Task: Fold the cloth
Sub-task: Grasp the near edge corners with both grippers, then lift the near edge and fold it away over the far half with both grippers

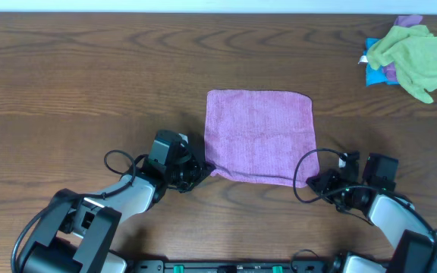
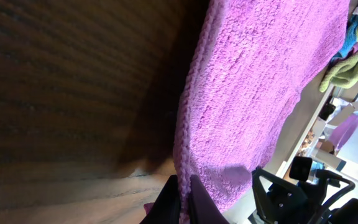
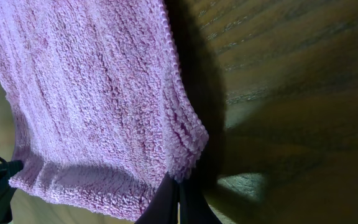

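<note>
The lilac cloth [image 1: 261,135] lies spread flat on the wooden table, near the middle. My left gripper [image 1: 201,171] is at its near left corner, shut on the cloth's hem [image 2: 183,168]. My right gripper [image 1: 315,182] is at its near right corner, shut on that corner [image 3: 185,163]. Both near corners look slightly lifted off the table. The cloth fills much of the left wrist view [image 2: 260,81] and the right wrist view [image 3: 86,93]. The white tag is visible on the blue cloth.
A heap of cloths lies at the far right table edge: a yellow-green cloth [image 1: 416,51] on top of a blue cloth [image 1: 373,73] and a purple one [image 1: 409,20]. The wooden table [image 1: 89,76] extends to the left and behind.
</note>
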You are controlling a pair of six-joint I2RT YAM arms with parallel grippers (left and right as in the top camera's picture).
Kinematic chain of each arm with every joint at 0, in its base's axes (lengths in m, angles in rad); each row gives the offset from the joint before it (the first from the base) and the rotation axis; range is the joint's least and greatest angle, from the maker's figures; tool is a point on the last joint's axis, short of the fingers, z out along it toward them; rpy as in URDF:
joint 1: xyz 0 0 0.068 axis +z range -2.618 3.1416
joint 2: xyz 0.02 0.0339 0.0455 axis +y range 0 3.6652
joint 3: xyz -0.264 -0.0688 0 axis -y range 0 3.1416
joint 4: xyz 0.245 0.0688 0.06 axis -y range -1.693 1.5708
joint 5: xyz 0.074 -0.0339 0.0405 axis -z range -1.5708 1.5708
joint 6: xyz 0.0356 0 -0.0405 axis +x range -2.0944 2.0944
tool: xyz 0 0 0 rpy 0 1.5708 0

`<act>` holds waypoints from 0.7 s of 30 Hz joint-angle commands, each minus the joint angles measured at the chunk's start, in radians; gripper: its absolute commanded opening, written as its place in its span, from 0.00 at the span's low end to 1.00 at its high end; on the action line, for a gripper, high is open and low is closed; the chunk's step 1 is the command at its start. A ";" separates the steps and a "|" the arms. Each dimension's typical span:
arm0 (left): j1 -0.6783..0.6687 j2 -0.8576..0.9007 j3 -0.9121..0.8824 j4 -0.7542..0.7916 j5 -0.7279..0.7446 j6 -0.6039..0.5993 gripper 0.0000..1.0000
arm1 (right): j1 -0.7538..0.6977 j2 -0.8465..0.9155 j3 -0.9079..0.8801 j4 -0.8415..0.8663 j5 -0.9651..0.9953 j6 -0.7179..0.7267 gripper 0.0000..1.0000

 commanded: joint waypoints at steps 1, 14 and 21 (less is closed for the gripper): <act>-0.001 0.013 -0.007 -0.002 0.006 0.048 0.06 | -0.003 0.013 -0.018 -0.005 0.029 -0.002 0.01; 0.002 0.002 -0.007 -0.093 0.157 0.115 0.06 | -0.003 -0.085 -0.018 -0.205 -0.015 -0.025 0.01; 0.054 -0.093 -0.007 -0.255 0.163 0.182 0.06 | -0.003 -0.277 -0.018 -0.347 0.011 -0.026 0.01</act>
